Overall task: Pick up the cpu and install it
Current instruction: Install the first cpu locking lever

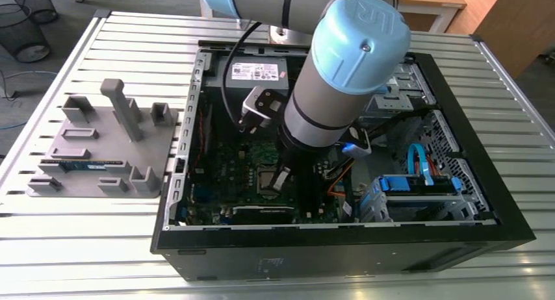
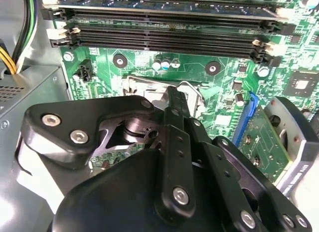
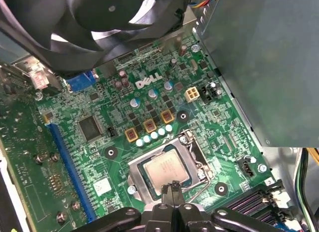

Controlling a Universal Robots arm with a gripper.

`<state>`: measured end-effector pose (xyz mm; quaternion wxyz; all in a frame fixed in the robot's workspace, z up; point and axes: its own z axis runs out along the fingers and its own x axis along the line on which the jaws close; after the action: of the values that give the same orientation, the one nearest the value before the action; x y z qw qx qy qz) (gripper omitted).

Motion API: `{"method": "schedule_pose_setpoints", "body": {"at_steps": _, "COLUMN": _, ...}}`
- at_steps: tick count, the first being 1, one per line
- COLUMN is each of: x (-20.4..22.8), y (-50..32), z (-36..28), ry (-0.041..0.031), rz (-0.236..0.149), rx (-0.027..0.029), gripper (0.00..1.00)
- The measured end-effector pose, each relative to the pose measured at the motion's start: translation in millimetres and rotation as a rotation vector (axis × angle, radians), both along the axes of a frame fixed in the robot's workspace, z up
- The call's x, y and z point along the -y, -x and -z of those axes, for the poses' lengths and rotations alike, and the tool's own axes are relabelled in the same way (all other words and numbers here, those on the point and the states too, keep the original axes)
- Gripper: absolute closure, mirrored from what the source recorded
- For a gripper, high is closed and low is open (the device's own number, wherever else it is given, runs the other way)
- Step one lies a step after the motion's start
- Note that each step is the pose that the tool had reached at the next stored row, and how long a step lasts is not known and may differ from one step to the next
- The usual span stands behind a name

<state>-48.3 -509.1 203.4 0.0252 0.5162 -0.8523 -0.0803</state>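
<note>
The cpu (image 3: 164,171), a small silver-grey square chip, lies flat in its socket on the green motherboard (image 3: 209,137) in the first wrist view. My gripper (image 3: 173,188) hangs over the chip's edge with its thin fingertips pressed together and nothing held between them. In the second wrist view the gripper (image 2: 172,95) points down at the socket's metal frame (image 2: 137,83), and its black linkage hides the chip. In the exterior view the gripper (image 1: 279,181) reaches deep into the open computer case (image 1: 511,215).
A black fan (image 3: 99,22) hangs close over the board. Long memory slots (image 2: 164,27) run beside the socket. Blue drive cages (image 1: 416,189) fill the case's right side in the exterior view. A grey fixture plate (image 1: 95,150) with a memory stick (image 1: 87,163) lies at the left.
</note>
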Motion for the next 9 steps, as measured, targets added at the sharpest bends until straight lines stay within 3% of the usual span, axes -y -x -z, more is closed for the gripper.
{"method": "schedule_pose_setpoints", "body": {"at_steps": 9, "x": -0.4, "y": -4.3, "z": 0.0, "ry": 0.0001, "rz": 0.006, "rx": -0.0001, "gripper": 0.89}}
